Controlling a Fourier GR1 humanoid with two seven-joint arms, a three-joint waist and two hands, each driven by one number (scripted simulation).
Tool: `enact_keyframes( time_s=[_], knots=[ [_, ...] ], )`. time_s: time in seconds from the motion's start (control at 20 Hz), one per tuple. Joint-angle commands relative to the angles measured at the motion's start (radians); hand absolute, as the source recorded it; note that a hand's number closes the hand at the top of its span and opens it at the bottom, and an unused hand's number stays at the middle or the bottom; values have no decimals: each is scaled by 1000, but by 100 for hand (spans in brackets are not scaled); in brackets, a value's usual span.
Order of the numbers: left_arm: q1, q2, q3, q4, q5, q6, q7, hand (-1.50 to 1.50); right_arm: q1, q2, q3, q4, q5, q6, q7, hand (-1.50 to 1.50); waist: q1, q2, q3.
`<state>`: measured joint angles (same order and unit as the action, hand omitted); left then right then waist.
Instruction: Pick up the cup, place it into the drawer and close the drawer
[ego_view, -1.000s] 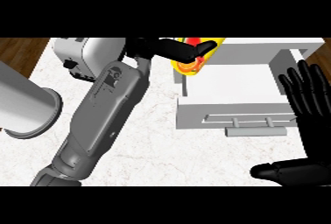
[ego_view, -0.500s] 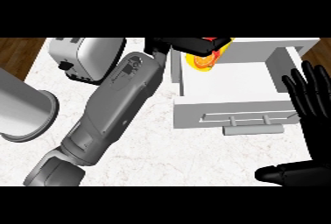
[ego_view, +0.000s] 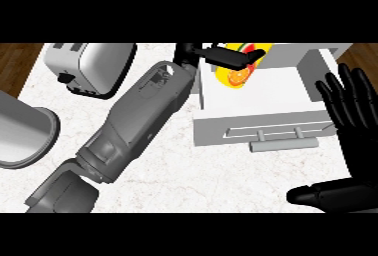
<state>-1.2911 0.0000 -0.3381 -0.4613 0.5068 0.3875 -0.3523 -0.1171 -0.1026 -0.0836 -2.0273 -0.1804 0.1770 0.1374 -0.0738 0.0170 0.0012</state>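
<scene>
The left hand (ego_view: 221, 54) reaches across the desk (ego_view: 170, 165) to about 12 o'clock, its fingers (ego_view: 235, 56) curled round the cup (ego_view: 238, 75), a yellow one with an orange-slice print and red fruit printed on its side. The cup hangs over the far left corner of the open drawer (ego_view: 255, 100), partly hidden by the fingers; whether it already touches the drawer floor cannot be told from this view. The long grey forearm runs diagonally from 7 o'clock up to the hand, which is why so much of the desk's middle is covered.

The drawer is pulled out toward the robot, its white floor bare and its handle (ego_view: 284, 145) facing 6 o'clock, just right of centre. That leaves room to set the cup down well inside the walls, so I judge the carrying step to be nearly done: release comes next, then the push on the front.

The right hand (ego_view: 347, 115) shows at 3 o'clock, open, fingers straight and pointing up, resting beside the drawer's right wall. It sits near the handle, a handy spot for closing the drawer.

A toaster (ego_view: 92, 65) stands at 10 o'clock and a grey pot (ego_view: 22, 132) at 9 o'clock, both clear of the arm's path.
</scene>
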Motion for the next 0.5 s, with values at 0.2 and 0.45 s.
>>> enact_keyframes(
  time_s=[0.2, 0.45],
  knots=[
    [-48, 0, -147, 76, 58, 48, 31, 150, -9, 12, 12, 36, 2, 10, -33, -150, -25, 4, 1],
    [-25, 0, -253, 89, 46, 111, 29, -150, -55, 22, 53, 13, 10, -2, 14, -150, -56, 12, 1]
  ],
)
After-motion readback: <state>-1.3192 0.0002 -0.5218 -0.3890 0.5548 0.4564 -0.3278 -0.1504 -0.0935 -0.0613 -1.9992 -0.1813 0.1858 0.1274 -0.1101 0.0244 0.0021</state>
